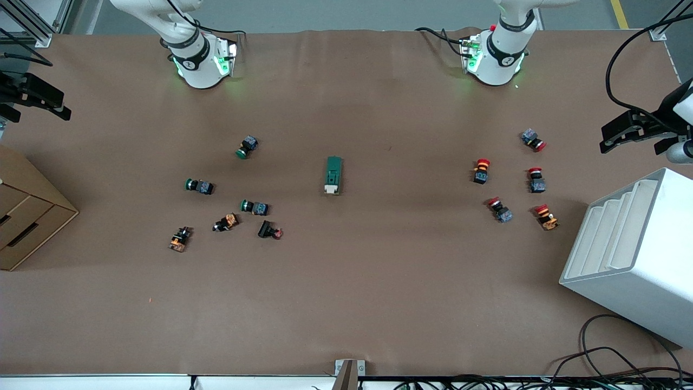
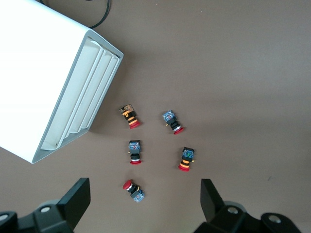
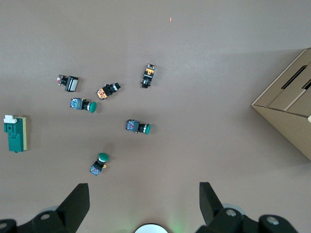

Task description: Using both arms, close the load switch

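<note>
The load switch (image 1: 333,174), a dark green block with a cream-white handle at its end nearer the front camera, lies flat in the middle of the table. It also shows in the right wrist view (image 3: 14,133). My left gripper (image 1: 603,139) hangs open and empty high over the left arm's end of the table, above several red push buttons (image 2: 133,190). My right gripper (image 1: 64,108) hangs open and empty high over the right arm's end, above several green push buttons (image 3: 99,163). Both grippers (image 2: 145,199) (image 3: 144,201) are far from the switch.
Several red-capped buttons (image 1: 481,170) lie toward the left arm's end, beside a white slotted rack (image 1: 644,271). Green-capped and black buttons (image 1: 247,147) lie toward the right arm's end. A cardboard box (image 1: 21,216) stands at that end's edge.
</note>
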Tool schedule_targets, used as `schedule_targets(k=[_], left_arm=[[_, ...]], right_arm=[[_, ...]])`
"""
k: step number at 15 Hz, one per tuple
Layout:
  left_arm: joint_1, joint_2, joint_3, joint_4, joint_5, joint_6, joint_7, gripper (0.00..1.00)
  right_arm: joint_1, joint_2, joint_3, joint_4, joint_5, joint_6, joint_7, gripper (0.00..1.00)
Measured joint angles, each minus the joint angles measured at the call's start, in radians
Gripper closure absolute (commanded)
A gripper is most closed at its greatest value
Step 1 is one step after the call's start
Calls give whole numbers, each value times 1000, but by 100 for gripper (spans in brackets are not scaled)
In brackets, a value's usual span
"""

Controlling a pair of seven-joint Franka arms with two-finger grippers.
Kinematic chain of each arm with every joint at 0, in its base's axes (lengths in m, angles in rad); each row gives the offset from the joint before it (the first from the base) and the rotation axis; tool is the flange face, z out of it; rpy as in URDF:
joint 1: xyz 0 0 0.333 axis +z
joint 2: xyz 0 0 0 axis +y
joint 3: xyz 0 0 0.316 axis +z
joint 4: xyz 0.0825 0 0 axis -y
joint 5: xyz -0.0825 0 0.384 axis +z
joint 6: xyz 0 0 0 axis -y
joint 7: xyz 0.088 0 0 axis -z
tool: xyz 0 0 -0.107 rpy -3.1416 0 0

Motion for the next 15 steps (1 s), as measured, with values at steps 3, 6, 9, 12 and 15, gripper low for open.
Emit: schedule_targets(k=[3,6,9,12,15], left_arm=[[0,-6,1,0,0,0,0,0],[-2,-33,1,-3,0,-3,0,0],[-2,-68,1,-48,-13,-9,-1,0],[-2,-117,1,-121,-60,1,-17,0],[-3,-169,-7,-194,-65,23,-20,0]], right_arm=[[0,-2,0,0,0,-9,0,0],[0,-5,0,0,0,-39,0,0],[0,-6,0,0,-1,-43,0,0],[0,-6,0,0,-1,-25,0,0],[0,-6,0,0,-1,-13,0,0]])
